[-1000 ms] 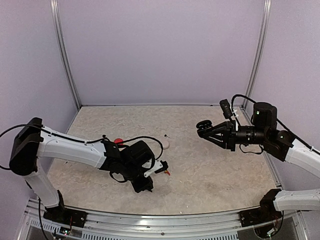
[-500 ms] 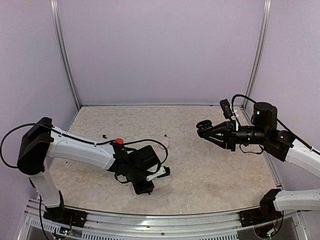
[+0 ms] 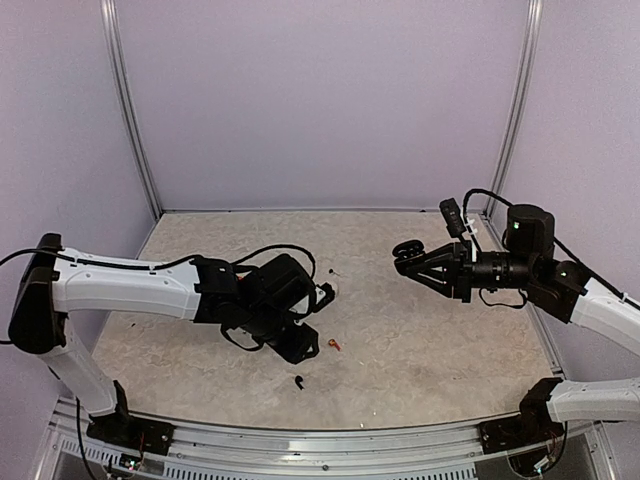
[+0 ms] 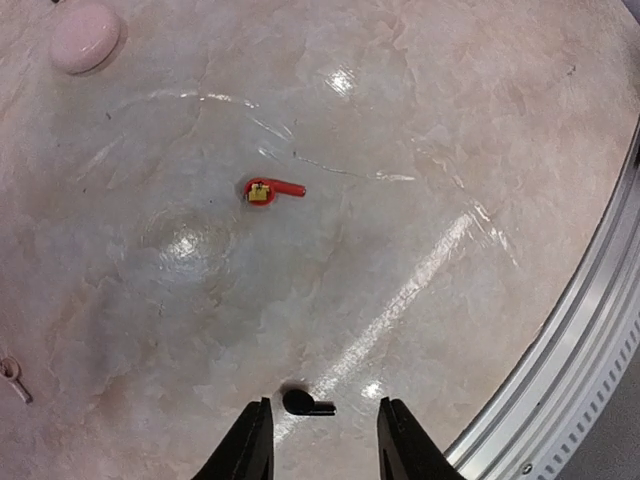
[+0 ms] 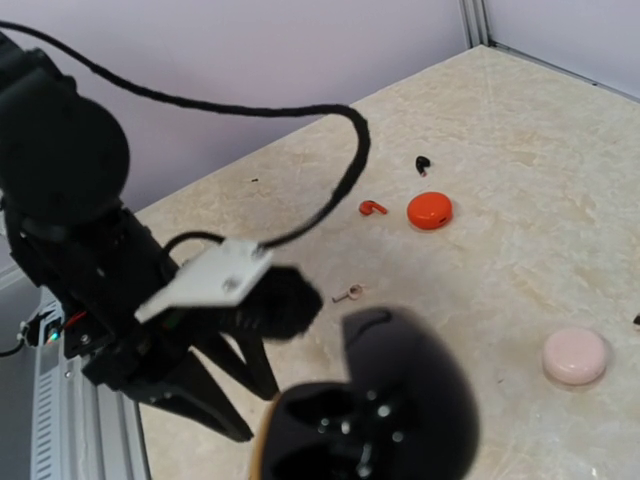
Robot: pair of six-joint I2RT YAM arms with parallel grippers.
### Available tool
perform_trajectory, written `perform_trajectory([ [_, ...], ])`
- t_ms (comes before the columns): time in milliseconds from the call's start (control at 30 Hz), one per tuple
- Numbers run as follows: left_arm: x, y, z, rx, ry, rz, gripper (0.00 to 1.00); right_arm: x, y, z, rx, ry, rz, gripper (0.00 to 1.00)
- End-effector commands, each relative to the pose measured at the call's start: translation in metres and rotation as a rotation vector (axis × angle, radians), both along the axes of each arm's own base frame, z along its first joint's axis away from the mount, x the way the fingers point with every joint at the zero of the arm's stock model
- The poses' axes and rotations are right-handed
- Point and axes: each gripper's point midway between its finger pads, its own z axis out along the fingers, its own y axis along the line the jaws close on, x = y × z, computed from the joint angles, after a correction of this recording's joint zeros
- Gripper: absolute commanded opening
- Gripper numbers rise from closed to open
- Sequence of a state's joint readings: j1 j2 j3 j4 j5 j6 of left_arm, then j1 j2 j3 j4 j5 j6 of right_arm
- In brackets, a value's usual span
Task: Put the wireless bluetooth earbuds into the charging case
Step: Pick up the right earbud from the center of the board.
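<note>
A black earbud [image 4: 305,403] lies on the marble table, right between the tips of my open left gripper [image 4: 322,440], which hovers above it. From above, the same bud [image 3: 298,381] lies near the front edge, just in front of the left gripper [image 3: 303,348]. A red-orange earbud [image 4: 270,189] lies further out and also shows in the top view [image 3: 333,346]. My right gripper [image 3: 408,250] is raised at mid-right, shut on an open black charging case [image 5: 370,410], lid up, sockets showing.
A pink round case [image 4: 85,35] and a pale bud [image 4: 12,375] lie left of the left gripper. The right wrist view shows an orange case [image 5: 429,210], a second red bud [image 5: 372,208] and a second black bud [image 5: 422,162]. A metal rail [image 4: 560,350] runs close by.
My left gripper dipped toward the front edge, then drew back and up. The black earbud now lies uncovered on the table in front of it. The right arm has not moved.
</note>
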State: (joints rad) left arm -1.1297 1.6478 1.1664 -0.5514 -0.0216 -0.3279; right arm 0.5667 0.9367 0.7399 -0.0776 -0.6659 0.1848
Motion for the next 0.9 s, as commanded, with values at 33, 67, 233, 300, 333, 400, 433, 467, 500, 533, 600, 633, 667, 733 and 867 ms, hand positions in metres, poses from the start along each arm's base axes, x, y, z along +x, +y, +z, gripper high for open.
perform_trajectory([
  [33, -0.024, 0.012, -0.01, -0.013, 0.292, 0.347, 0.32, 0.0, -0.002, 0.015, 0.019, -0.035, -0.001, 0.0],
  [67, -0.03, 0.014, -0.014, -0.015, 0.336, 0.382, 0.31, 0.0, -0.002, 0.014, 0.018, -0.033, -0.001, 0.0],
  [233, -0.031, 0.027, -0.021, -0.017, 0.387, 0.547, 0.31, -0.002, -0.003, 0.012, 0.02, -0.033, 0.002, 0.0],
  [300, -0.028, 0.029, -0.023, -0.009, 0.389, 0.599, 0.29, -0.003, -0.003, 0.012, 0.021, -0.034, 0.003, 0.0],
  [333, -0.026, 0.03, -0.023, -0.003, 0.385, 0.621, 0.28, -0.003, -0.004, 0.012, 0.023, -0.036, 0.0, 0.0],
  [400, -0.023, 0.03, -0.027, 0.02, 0.381, 0.649, 0.27, -0.004, -0.005, 0.013, 0.025, -0.041, -0.004, 0.0],
  [433, -0.022, 0.028, -0.029, 0.028, 0.383, 0.658, 0.27, -0.005, -0.005, 0.014, 0.025, -0.042, -0.003, 0.0],
  [467, -0.021, 0.027, -0.031, 0.035, 0.387, 0.666, 0.27, -0.005, -0.006, 0.013, 0.025, -0.042, -0.004, 0.0],
  [500, -0.021, 0.027, -0.036, 0.05, 0.391, 0.676, 0.27, -0.005, -0.006, 0.013, 0.023, -0.043, -0.006, 0.0],
  [533, -0.02, 0.026, -0.04, 0.061, 0.394, 0.683, 0.27, -0.006, -0.006, 0.013, 0.023, -0.043, -0.005, 0.0],
  [600, -0.019, 0.026, -0.047, 0.084, 0.4, 0.697, 0.28, -0.006, -0.007, 0.013, 0.018, -0.046, -0.005, 0.0],
  [633, -0.018, 0.026, -0.049, 0.092, 0.4, 0.7, 0.28, -0.007, -0.007, 0.013, 0.017, -0.047, -0.005, 0.0],
  [667, -0.016, 0.026, -0.051, 0.1, 0.389, 0.708, 0.29, -0.007, -0.007, 0.013, 0.017, -0.048, -0.007, 0.0],
  [733, -0.011, 0.028, -0.053, 0.115, 0.37, 0.723, 0.31, -0.008, -0.008, 0.014, 0.017, -0.052, -0.009, 0.0],
  [867, -0.008, 0.027, -0.059, 0.135, 0.37, 0.722, 0.32, -0.007, -0.009, 0.013, 0.016, -0.057, -0.011, 0.0],
])
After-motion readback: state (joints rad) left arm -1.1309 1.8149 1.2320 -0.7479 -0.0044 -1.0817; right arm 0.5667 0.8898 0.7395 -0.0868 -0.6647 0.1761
